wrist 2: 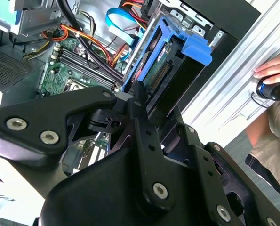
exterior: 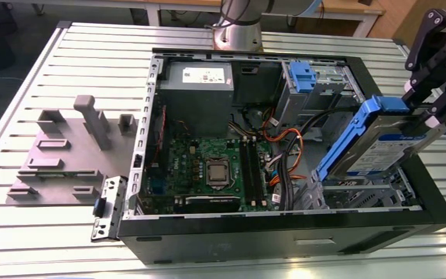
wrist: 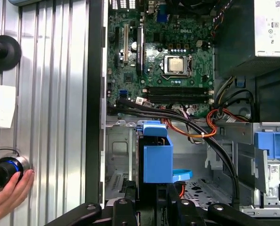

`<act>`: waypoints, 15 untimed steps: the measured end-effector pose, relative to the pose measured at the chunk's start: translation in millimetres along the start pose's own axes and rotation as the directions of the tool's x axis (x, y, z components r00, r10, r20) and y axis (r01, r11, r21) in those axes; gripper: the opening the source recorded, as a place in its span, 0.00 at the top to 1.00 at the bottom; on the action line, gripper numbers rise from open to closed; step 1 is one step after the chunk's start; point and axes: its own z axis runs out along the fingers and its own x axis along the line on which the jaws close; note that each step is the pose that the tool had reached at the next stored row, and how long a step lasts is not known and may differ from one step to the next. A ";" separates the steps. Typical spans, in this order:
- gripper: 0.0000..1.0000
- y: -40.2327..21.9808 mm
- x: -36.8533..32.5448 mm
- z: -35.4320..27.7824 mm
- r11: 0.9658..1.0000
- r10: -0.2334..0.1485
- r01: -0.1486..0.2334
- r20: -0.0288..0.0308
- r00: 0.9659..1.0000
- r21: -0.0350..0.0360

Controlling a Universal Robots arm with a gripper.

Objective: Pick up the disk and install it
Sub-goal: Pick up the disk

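Flat silver metal disk (exterior: pixel 385 150) with blue bracket, lifted and clenched in black fingers (wrist 2: pixel 139 106), hangs tilted over the open black computer case (exterior: pixel 269 238), not yet installed.

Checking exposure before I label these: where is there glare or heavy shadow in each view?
Exterior view: glare on the ribbed aluminium table. Second wrist view: the black gripper, shut on the blue-bracketed silver disk, looks dark against a washed-out white corner. First wrist view: even light.
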 end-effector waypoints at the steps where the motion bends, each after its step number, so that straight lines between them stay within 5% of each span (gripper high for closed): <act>1: 0.65 -0.1 0.0 0.5 1.000 0.000 0.000 0.000 1.000 0.000; 15: 0.65 -1.8 0.2 7.8 1.000 0.017 -0.017 0.001 1.000 0.000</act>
